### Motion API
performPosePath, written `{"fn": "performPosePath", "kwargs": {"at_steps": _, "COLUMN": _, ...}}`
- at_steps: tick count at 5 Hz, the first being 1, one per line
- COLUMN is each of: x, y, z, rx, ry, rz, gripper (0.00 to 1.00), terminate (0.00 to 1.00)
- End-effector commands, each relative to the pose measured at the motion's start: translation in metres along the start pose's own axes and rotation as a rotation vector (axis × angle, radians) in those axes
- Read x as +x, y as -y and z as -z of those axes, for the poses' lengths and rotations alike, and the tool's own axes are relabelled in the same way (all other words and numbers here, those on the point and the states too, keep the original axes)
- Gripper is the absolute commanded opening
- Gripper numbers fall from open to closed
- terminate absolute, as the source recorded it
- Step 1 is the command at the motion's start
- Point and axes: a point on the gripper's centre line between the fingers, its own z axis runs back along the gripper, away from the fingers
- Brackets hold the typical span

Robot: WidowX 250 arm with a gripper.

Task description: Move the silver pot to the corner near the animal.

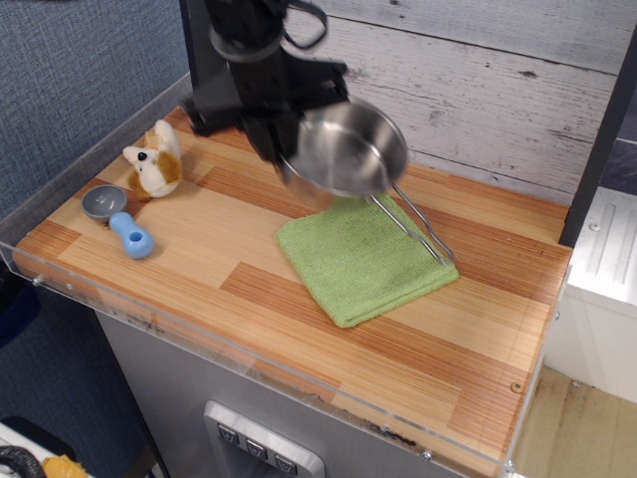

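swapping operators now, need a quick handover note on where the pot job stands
Gripper: shut on the pot rim, holding it tilted in the air above the back of the table, handle hanging toward the cloth.
Animal: near the back left corner, beside the scoop.
Done: pot grasped and lifted off the cloth.
Left: carry it left to the corner by the animal, set it down, release.

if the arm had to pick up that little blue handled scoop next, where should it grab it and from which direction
Probably the blue handle of the scoop, from straight above. It lies flat on the table, a stubby bar that jaws could close across, while the shallow grey bowl offers little to pinch. The animal sits right behind the bowl, so a top approach at the handle end keeps clear of it.
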Motion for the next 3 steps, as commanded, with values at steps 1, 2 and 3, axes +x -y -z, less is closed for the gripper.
{"fn": "performPosePath", "kwargs": {"at_steps": 1, "x": 0.059, "y": -0.028, "z": -0.019, "rx": 0.002, "ry": 0.109, "rz": -0.115, "gripper": 0.00, "terminate": 0.00}}
{"fn": "performPosePath", "kwargs": {"at_steps": 2, "x": 0.079, "y": -0.045, "z": -0.010, "rx": 0.029, "ry": 0.113, "rz": -0.181, "gripper": 0.00, "terminate": 0.00}}
{"fn": "performPosePath", "kwargs": {"at_steps": 3, "x": 0.088, "y": -0.058, "z": 0.006, "rx": 0.053, "ry": 0.102, "rz": -0.199, "gripper": 0.00, "terminate": 0.00}}
